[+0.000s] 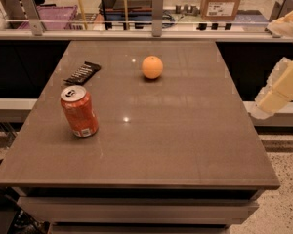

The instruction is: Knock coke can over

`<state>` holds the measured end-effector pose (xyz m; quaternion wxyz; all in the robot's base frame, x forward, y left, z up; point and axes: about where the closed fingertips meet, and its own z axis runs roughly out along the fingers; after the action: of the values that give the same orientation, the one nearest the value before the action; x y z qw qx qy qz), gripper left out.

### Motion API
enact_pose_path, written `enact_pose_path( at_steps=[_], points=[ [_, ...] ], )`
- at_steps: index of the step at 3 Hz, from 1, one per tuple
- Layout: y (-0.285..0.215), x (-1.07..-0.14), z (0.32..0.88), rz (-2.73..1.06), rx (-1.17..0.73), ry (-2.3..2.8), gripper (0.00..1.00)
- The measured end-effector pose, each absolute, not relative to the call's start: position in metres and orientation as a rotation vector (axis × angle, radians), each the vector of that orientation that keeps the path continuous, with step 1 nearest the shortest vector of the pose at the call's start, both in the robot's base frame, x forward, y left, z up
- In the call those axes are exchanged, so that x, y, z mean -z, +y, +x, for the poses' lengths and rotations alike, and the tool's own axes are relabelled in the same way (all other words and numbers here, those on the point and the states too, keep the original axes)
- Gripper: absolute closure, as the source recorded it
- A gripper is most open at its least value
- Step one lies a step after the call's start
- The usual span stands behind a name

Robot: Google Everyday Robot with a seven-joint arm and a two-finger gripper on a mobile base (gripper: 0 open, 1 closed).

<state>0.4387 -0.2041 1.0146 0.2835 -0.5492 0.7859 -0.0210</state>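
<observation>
The coke can (78, 111) is orange-red with a silver pull-tab top. It stands upright on the left part of the brown table (185, 140). My gripper (271, 99) shows as pale cream parts at the right edge of the camera view. It is beyond the table's right side, far from the can, and touches nothing.
A round orange fruit (152, 67) sits at the table's far middle. A flat black snack bar wrapper (82, 72) lies at the far left, behind the can. A counter rail with posts (157, 8) runs behind the table, with boxes beyond it.
</observation>
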Motion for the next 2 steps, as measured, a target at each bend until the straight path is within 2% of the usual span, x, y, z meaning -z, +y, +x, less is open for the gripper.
enact_pose_path(
  at_steps=[2],
  points=[
    [-0.174,-1.017,0.454,-1.435,-0.150,1.911,0.00]
  ],
)
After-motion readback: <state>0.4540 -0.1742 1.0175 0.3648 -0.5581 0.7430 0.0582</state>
